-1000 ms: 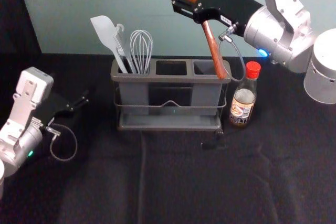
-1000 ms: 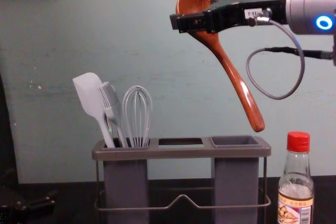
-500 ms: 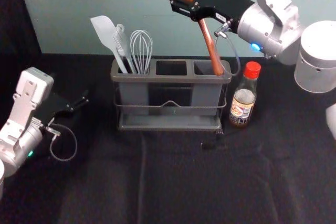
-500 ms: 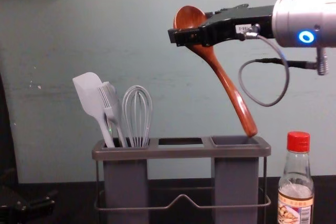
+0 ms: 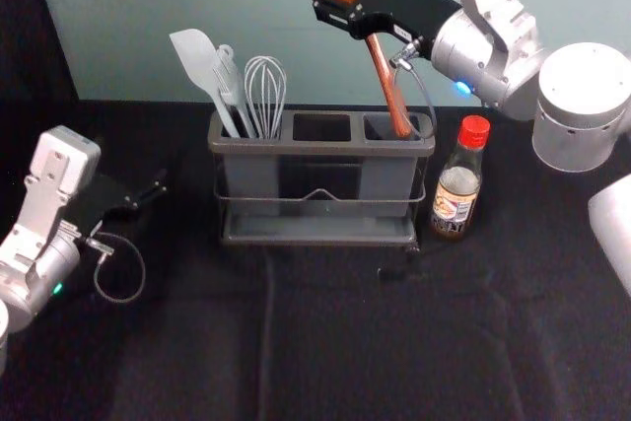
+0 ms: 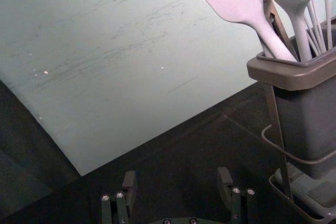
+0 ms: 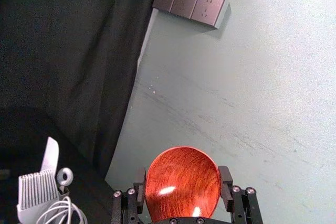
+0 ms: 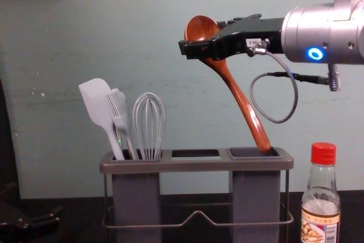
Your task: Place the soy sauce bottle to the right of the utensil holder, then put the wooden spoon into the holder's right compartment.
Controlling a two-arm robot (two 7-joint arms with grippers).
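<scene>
Clock centred on the holder, head view. At 9 o'clock, near the table's far left, the left gripper (image 6: 177, 176) is idle, its fingers spread with nothing between them. In the left compartment (image 8: 136, 197), toward 10 to 11 o'clock, stand a spatula (image 8: 98, 103), a brush (image 8: 120, 115) and a whisk (image 8: 149, 126). The holder (image 8: 196, 166) sits upright; its wire frame looks light, so a hard knock could probably shift it. The wooden spoon (image 8: 238, 96) hangs bowl up toward 12 to 1 o'clock. The right gripper (image 7: 182, 176) is closed on the bowl, one finger at each side edge. In the chest view the handle slants toward 5 o'clock, its end at the mouth of the right compartment (image 8: 256, 197); cannot tell whether it dips inside. Handling, judged: spoon light and stiff, finish glossy, hence somewhat slippery; the curved bowl could pivot if the handle catches the rim. The present hold suits the job, leaving the whole handle free to go in first; lower gently, bringing it nearer upright. At 3 o'clock, just beside the holder, the soy sauce bottle (image 8: 321, 197) stands upright as asked. Likely glass, smooth, heavier than the spoon and breakable; if it needs moving, grip round the body, below the red cap (image 8: 323, 153).
</scene>
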